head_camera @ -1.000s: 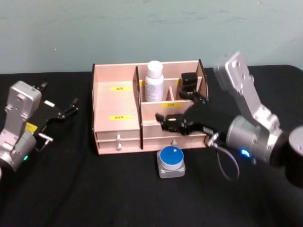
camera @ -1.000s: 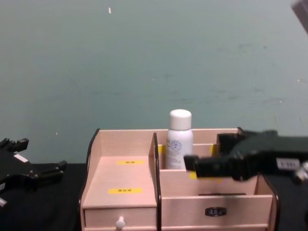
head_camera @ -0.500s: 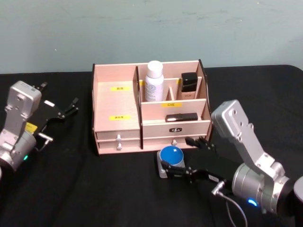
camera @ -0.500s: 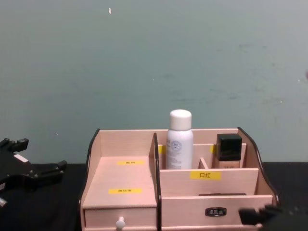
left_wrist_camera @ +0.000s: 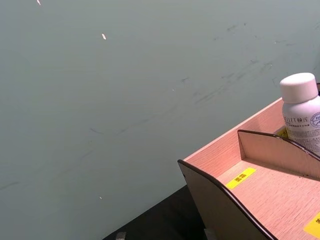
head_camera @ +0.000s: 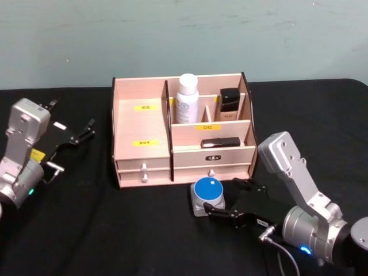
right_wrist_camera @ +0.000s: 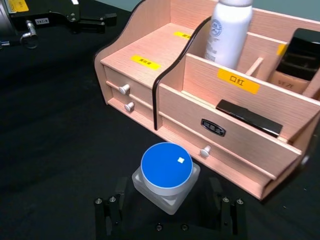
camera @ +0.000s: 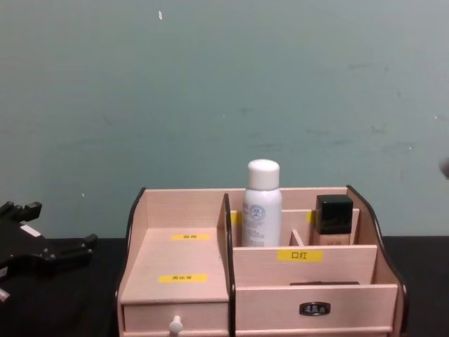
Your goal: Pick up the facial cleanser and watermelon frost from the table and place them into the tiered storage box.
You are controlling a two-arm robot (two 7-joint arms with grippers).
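Note:
The watermelon frost point(head_camera: 207, 195) point(right_wrist_camera: 166, 175), a squat clear jar with a blue lid, stands on the black table in front of the tiered storage box point(head_camera: 141, 123) point(right_wrist_camera: 165, 50) point(camera: 182, 260). My right gripper point(head_camera: 223, 199) point(right_wrist_camera: 167, 212) is low on the table just right of the jar. It is open, with its fingertips either side of the jar's near edge and not touching it. The facial cleanser point(head_camera: 187, 98) point(camera: 262, 203) point(right_wrist_camera: 229, 30) point(left_wrist_camera: 302, 107), a tall white bottle, stands upright in the box's back compartment. My left gripper point(head_camera: 75, 144) point(camera: 49, 256) is parked open at the table's left.
A beige bottle with a black cap point(head_camera: 230, 103) point(camera: 332, 221) stands in the box right of the cleanser. A flat black item point(head_camera: 221, 141) lies in the tier below. One white-knobbed drawer faces the jar. Black table extends left and front.
My right gripper came down from in front of the box's compartments to table level beside the jar and left the chest view. The jar, the bottle and the left arm stayed put.

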